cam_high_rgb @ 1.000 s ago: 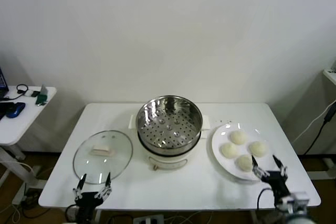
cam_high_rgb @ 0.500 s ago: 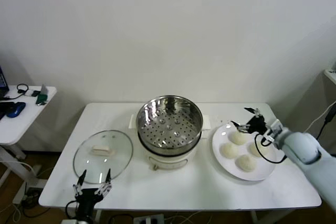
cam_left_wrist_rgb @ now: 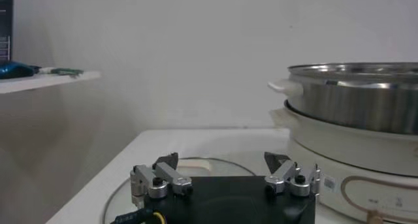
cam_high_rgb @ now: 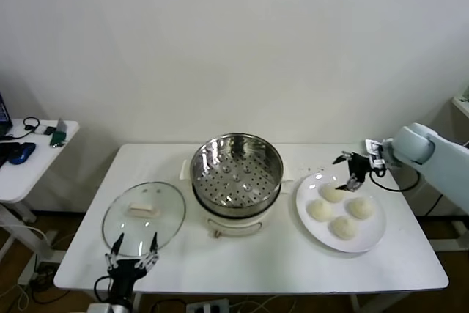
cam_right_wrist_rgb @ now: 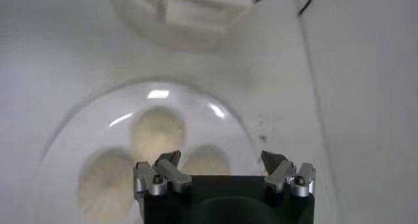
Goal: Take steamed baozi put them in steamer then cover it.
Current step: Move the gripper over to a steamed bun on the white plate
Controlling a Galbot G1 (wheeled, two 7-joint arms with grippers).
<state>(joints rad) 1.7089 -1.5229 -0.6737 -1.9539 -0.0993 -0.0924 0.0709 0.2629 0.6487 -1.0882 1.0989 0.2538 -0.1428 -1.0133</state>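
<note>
Several cream-white baozi [cam_high_rgb: 332, 193] lie on a white plate [cam_high_rgb: 372, 231] at the table's right. In the right wrist view the baozi [cam_right_wrist_rgb: 157, 131] lie just below and ahead of the open, empty right gripper [cam_right_wrist_rgb: 222, 161]. The right gripper [cam_high_rgb: 352, 171] hovers over the plate's far edge, fingers pointing down at the nearest bun. The shiny steamer [cam_high_rgb: 236, 174] stands empty on its cream base at the table's middle. The glass cover [cam_high_rgb: 143, 214] lies flat to its left. My left gripper [cam_high_rgb: 132, 248] waits open at the front edge by the cover [cam_left_wrist_rgb: 196, 166].
A side table [cam_high_rgb: 29, 159] with small items stands off to the left. The steamer [cam_left_wrist_rgb: 356, 104] rises beside the left gripper [cam_left_wrist_rgb: 222, 161]. A black cable [cam_high_rgb: 399, 179] hangs from the right wrist. A white wall stands behind the table.
My right arm swung from the table's front right corner back over the plate's far edge. The left gripper rose slightly at the front edge.
</note>
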